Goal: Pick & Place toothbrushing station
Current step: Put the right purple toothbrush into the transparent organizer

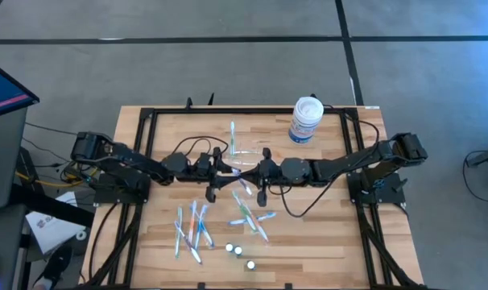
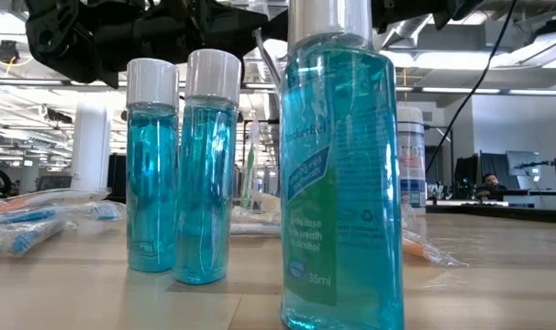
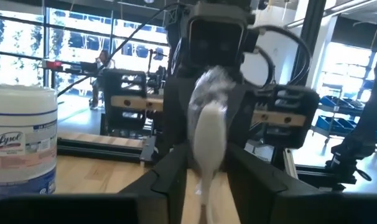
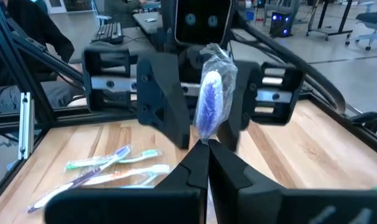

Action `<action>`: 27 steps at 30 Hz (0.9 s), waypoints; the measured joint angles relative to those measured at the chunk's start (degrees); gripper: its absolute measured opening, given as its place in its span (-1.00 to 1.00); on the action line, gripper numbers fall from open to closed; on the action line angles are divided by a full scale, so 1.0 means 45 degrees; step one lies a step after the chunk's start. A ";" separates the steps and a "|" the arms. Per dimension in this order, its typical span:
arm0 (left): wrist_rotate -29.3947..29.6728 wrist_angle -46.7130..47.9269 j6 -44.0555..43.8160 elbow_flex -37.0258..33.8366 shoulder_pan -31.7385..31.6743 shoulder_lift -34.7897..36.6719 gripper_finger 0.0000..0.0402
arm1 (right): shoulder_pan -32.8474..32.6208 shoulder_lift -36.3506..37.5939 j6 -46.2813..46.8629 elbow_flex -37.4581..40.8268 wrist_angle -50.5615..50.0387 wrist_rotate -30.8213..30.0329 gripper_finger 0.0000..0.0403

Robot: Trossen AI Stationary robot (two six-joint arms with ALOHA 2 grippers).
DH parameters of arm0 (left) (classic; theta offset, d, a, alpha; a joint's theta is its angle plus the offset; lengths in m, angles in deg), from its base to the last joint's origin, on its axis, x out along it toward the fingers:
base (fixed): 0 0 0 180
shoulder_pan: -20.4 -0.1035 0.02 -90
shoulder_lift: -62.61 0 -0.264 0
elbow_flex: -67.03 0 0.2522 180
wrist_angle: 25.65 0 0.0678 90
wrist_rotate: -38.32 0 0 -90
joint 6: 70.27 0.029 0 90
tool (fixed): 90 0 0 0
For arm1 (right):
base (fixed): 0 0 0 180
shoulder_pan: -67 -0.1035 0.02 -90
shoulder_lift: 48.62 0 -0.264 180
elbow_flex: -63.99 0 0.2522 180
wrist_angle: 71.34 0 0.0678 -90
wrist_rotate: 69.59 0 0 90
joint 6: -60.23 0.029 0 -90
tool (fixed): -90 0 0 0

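Observation:
My two grippers meet nose to nose above the middle of the table. Between them is a toothbrush in a clear wrapper [image 4: 210, 99], its head also seen in the left wrist view [image 3: 208, 130]. My right gripper [image 4: 207, 149] is shut on it. My left gripper [image 3: 208, 180] has a finger on each side of the head and is closing on it. A faint clear thing with an upright brush [image 1: 236, 145] stands just beyond the grippers on the far side. I cannot tell whether it is the toothbrushing station. My left gripper has the wrapped toothbrush's head [image 3: 207, 155] between its two closing fingers, coming level from the table's left side. The brush is lifted clear of the table. My right gripper pinches the wrapped brush just below its blue bristled head [image 4: 206, 138] at its shut fingertips, coming level from the table's right side. The head stands up past the fingertips.
A white jar with a blue label [image 1: 306, 119] stands at the far right. Several wrapped toothbrushes [image 1: 192, 225] [image 1: 252, 216] lie on the near half of the table. Three blue mouthwash bottles [image 2: 338, 174] stand near the front edge, white caps up [image 1: 238, 251].

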 joint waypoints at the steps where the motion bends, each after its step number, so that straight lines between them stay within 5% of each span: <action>1: -0.0151 -0.0021 0.0000 0.0000 0.0000 0.0056 -0.54 | 0.0029 0.0000 -0.0098 0.0000 0.0014 0.0000 -1.00; 27: -0.0450 0.0284 0.0325 -0.0015 -0.0008 0.0234 -0.74 | 0.0128 0.0432 -0.0116 0.0005 -0.0291 0.0053 -1.00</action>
